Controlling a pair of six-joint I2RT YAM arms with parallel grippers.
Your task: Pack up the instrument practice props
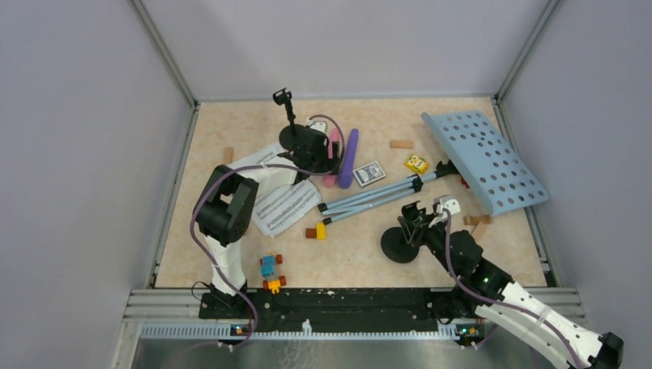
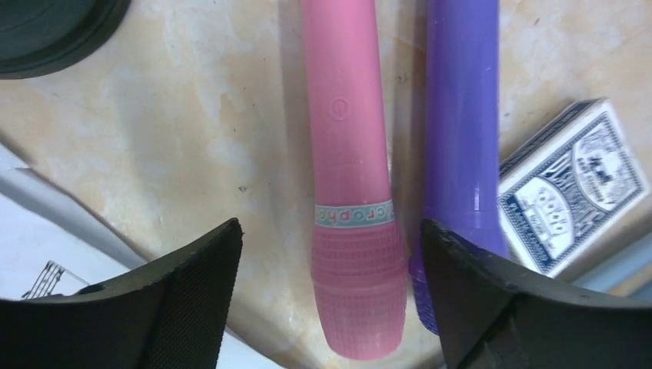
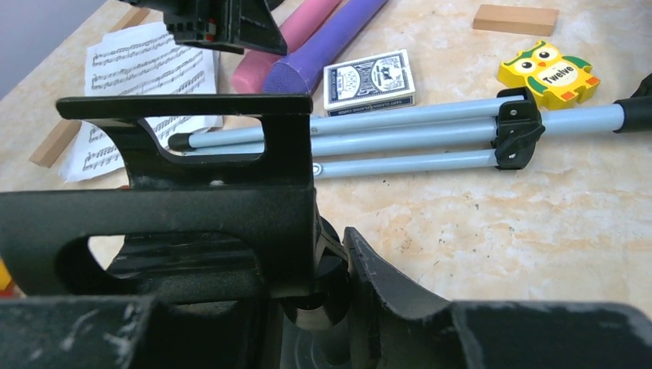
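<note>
Beige surface strewn with props. At far right, pale blue perforated desk lying down, folded legs stretched left toward the middle. Left of the leg tips, white pages flat beside the left arm. Near holder in front of the legs, neck clamped between the right fingers. Far holder upright at the back, just left of the mics. Pink mic and purple mic lying side by side; left fingers spread wide apart, straddling the pink head, gripping nothing. Card box just right of the purple mic. Owl block just beyond the legs.
</note>
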